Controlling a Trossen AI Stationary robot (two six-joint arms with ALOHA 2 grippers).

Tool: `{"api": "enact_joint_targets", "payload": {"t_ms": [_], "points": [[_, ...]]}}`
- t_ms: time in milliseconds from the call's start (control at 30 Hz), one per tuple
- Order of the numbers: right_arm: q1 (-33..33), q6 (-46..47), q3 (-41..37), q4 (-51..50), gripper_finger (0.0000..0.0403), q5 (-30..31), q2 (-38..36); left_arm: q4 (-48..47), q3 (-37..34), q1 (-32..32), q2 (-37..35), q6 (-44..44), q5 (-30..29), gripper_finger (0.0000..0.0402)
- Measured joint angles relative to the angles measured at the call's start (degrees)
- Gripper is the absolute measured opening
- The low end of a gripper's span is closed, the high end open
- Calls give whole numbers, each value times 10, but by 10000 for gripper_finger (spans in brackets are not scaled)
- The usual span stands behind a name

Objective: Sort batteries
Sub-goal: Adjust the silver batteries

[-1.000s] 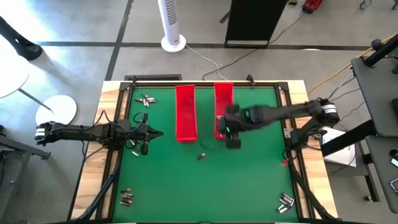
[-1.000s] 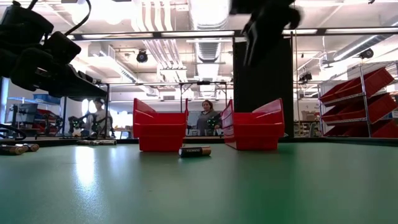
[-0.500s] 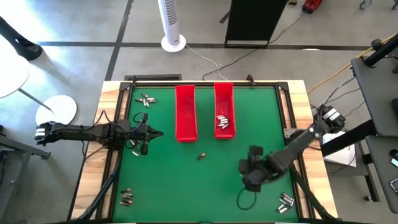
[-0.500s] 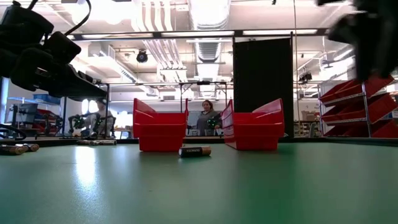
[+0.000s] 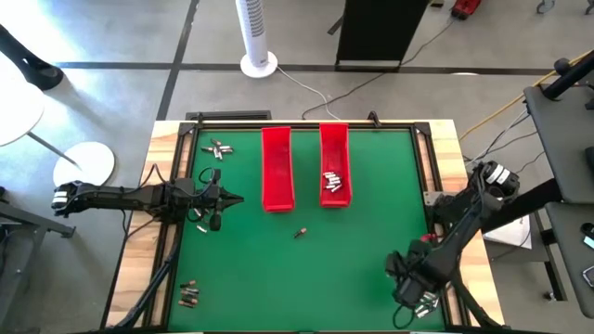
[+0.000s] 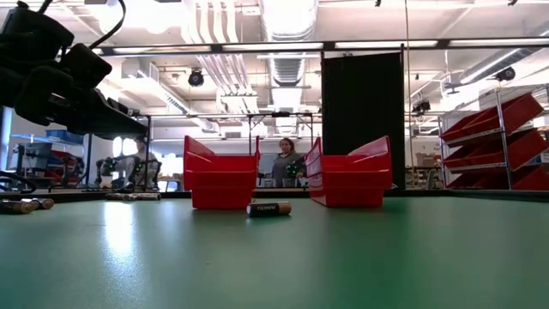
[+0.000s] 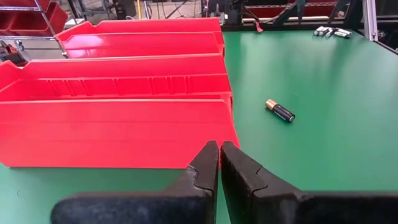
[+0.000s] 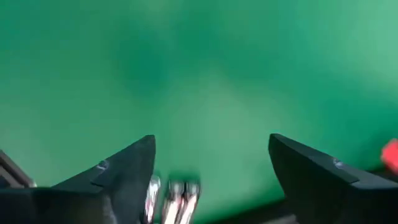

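Right gripper (image 5: pixel 415 295), fingers spread, over silvery batteries (image 8: pixel 171 198) at the green felt table (image 5: pixel 353 250) corner; left gripper (image 7: pixel 219 163) clenched.

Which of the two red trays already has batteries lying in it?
The right red tray, on the right arm's side: silvery batteries lie at its near end. The left red tray beside it looks bare.

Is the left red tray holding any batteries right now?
No, in the high view the left red tray shows only bare red floor, while the silvery batteries lie in the right red tray.
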Motion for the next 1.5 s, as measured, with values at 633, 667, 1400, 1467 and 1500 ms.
{"api": "enact_joint_targets", "payload": {"t_ms": [633, 667, 1400, 1467, 1500], "points": [[52, 119, 11, 6, 382, -170, 15, 0, 0, 0, 0, 0, 0, 0], [57, 124, 16, 6, 382, -177, 20, 0, 0, 0, 0, 0, 0, 0], [76, 242, 44, 97, 316, -338, 99, 0, 0, 0, 0, 0, 0, 0], [72, 243, 38, 99, 292, -344, 99, 0, 0, 0, 0, 0, 0, 0], [70, 243, 35, 100, 281, -343, 99, 0, 0, 0, 0, 0, 0, 0]]}}
